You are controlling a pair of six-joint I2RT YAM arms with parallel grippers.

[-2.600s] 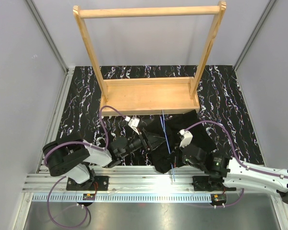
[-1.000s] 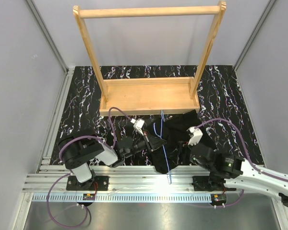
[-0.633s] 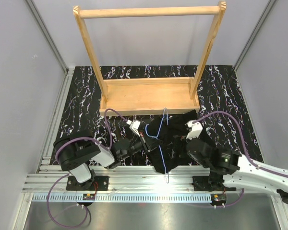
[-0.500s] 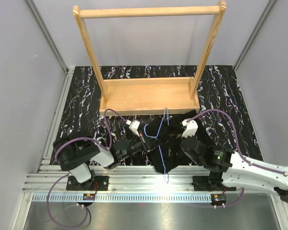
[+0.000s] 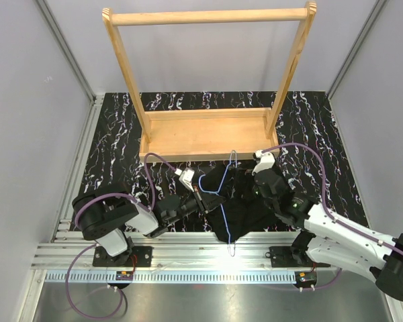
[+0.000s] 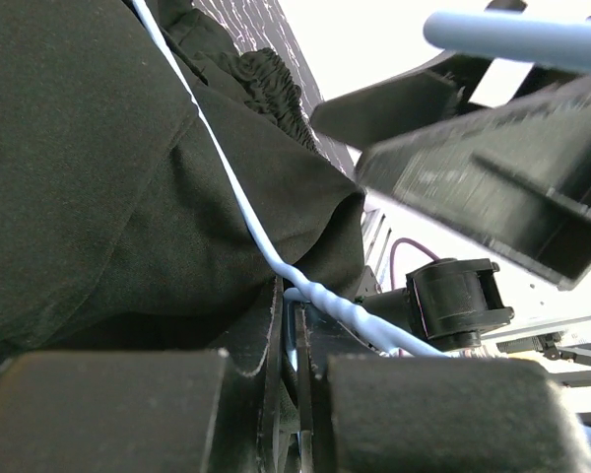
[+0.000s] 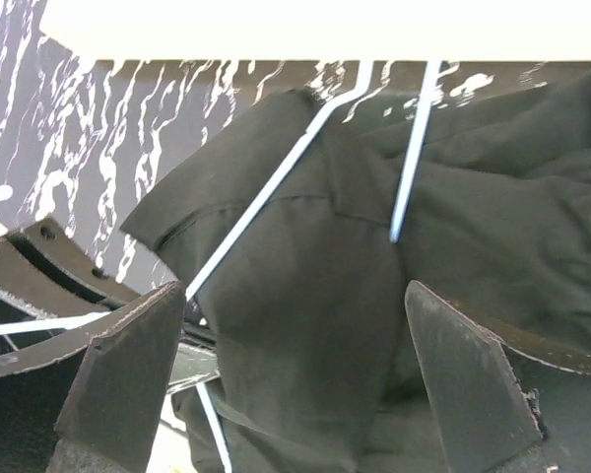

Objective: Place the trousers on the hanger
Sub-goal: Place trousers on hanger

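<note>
From above, we see the thin light-blue wire hanger (image 5: 228, 228) lying across the floppy black fabric trousers (image 5: 248, 211). The trousers sit bunched on the black, white-veined tabletop (image 5: 114, 147), just in front of the base of the tall light wooden rack (image 5: 208, 134). The hanger's hook points toward the left arm. The left gripper (image 5: 203, 198) reaches in from the left and meets the wire at the trousers' edge. The right gripper (image 5: 254, 178) hangs over the far part of the cloth, near the hanger's far corner.

In the left wrist view, the left gripper (image 6: 294, 365) is pinched almost closed on the hanger (image 6: 231, 187) at its twisted stretch of wire. From there the wire runs away over the trousers (image 6: 98, 177).

In the right wrist view, the right gripper (image 7: 295, 394) is spread wide with nothing between its fingers (image 7: 128, 365), poised above a fold of the trousers (image 7: 305, 296). Two runs of the hanger (image 7: 266, 202) cross the cloth here. We cannot tell whether any fabric passes through the triangle.

We judge the step in hand to be feeding the trousers onto the hanger, with one arm steadying the wire while the other readies to take cloth. The next move calls for the right gripper to descend on fabric alone, clear of the wire. It should then close on a firm fold and draw that fold over the hanger's bar. The soft cloth may slip or drag the hanger askew.
</note>
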